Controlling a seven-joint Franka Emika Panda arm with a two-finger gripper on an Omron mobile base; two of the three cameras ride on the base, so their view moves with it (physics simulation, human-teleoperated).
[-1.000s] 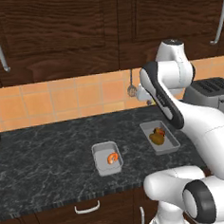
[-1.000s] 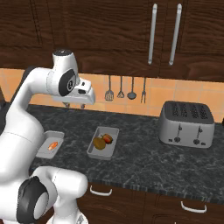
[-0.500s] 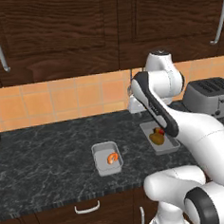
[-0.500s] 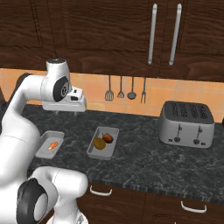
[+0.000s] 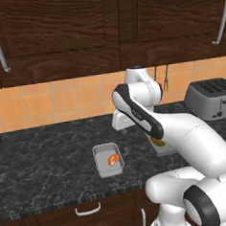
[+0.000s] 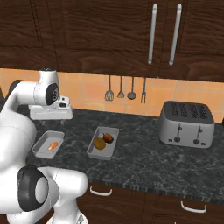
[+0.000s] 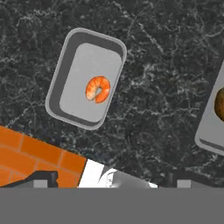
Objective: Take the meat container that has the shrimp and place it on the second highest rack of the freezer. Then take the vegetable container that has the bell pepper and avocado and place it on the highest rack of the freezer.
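Observation:
The meat container (image 5: 108,159) (image 6: 48,145) (image 7: 86,78) is a small grey tray on the dark counter, with one curled orange shrimp (image 7: 97,89) (image 6: 52,145) in it. To its right lies the vegetable container (image 6: 103,142) (image 7: 212,127), which holds the yellow-brown avocado (image 6: 99,143) and a red bell pepper (image 6: 108,138). My gripper (image 7: 111,179) (image 5: 120,123) (image 6: 50,117) hangs high above the counter, over the near right side of the meat container, pointing down. It is open with nothing between its fingers. My arm covers most of the vegetable container in the left base view. The freezer is out of view.
A grey toaster (image 6: 187,124) (image 5: 212,97) stands at the right of the counter. Kitchen utensils (image 6: 124,89) hang on the orange tiled wall behind. Dark wooden cabinets run overhead and the counter's front edge is close to the trays.
My hand has swung left and lower, from above the vegetable container to high above the near right side of the meat container. Both trays lie where they were.

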